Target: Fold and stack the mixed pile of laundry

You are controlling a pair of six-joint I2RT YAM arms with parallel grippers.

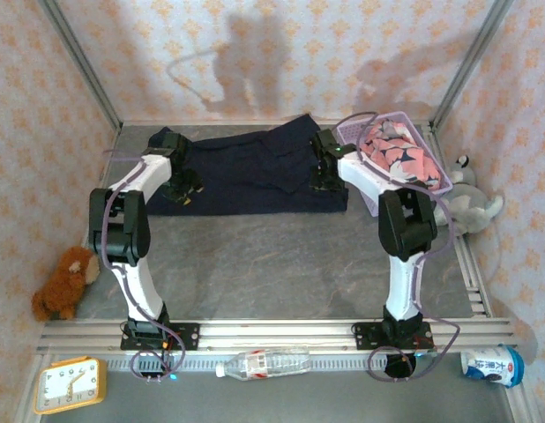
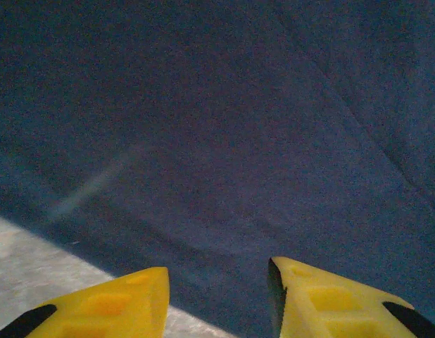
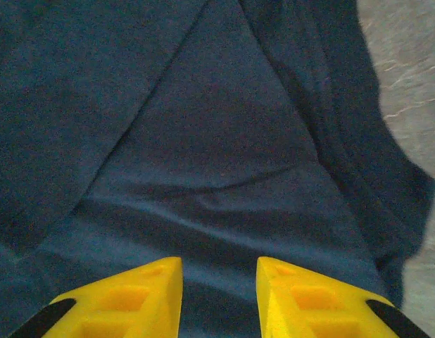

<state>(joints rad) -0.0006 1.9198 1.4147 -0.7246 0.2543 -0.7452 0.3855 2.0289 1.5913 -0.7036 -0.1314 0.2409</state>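
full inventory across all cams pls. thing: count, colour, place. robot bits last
navy cloth: 1, dark navy, spread flat at the far side of the table
shark-print cloth: 1, salmon-pink with navy-and-white print, heaped in the basket
basket: 1, lavender, far right, beside the navy cloth
grey plush toy: 1, grey and white, right of the basket
brown plush toy: 1, brown, left edge
clock: 1, yellow, near left corner
bottle: 1, clear plastic, lying in front of the arm bases
container: 1, blue and white, near right corner
table: 1, grey
left gripper: 1, yellow fingers, open, over the navy cloth's edge
right gripper: 1, yellow fingers, open, over the navy cloth
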